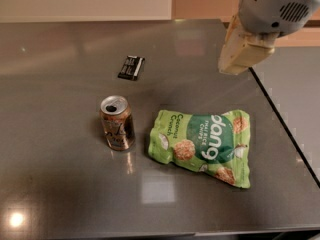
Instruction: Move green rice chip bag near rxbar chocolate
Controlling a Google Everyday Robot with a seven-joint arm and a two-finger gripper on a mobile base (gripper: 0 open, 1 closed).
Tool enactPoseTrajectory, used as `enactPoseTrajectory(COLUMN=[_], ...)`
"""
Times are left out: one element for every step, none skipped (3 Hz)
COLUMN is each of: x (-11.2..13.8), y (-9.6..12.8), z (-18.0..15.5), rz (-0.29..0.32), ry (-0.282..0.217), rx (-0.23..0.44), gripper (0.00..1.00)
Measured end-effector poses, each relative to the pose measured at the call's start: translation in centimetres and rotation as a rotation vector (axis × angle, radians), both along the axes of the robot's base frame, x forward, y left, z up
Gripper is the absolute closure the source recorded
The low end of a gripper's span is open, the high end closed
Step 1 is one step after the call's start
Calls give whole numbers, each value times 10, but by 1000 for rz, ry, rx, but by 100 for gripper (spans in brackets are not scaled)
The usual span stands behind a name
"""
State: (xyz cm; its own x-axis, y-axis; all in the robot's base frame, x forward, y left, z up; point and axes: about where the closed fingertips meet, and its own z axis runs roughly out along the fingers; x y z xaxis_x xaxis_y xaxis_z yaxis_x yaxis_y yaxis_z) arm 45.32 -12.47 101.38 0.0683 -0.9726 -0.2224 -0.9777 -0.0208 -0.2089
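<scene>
Lying flat on the grey bench [60, 59], right of centre: green rice chip bag [202, 145], printed face up, the "dang" lettering sideways to the camera. Top edge of the bag points right, bottom seam toward the can. Nothing is gripping it.

Orange-brown drink can [117, 123] stands upright just left of the bag, tab opening visible on top. A narrow strip of bench shows between the two; not touching.

Rxbar chocolate [131, 67] lies flat farther back, beyond the can and slightly to its right, well apart from the bag. The can sits left of the line between bar and bag.

Claw [234, 66] hangs in the air at upper right, cream-coloured, beneath the grey arm housing [275, 6]. It sits above the far right part of the bench, clear of the bag and touching nothing. Released or clenched: cannot tell from this angle.

Ceiling light reflects off the bench at lower left.
</scene>
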Motion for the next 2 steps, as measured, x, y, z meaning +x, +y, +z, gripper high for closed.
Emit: enactPoseTrajectory(x=[11,17], y=[-8,-5], z=[-8,-4], rz=[-30,-33], ry=[21,-10], rx=[-2,12], gripper=[82,59])
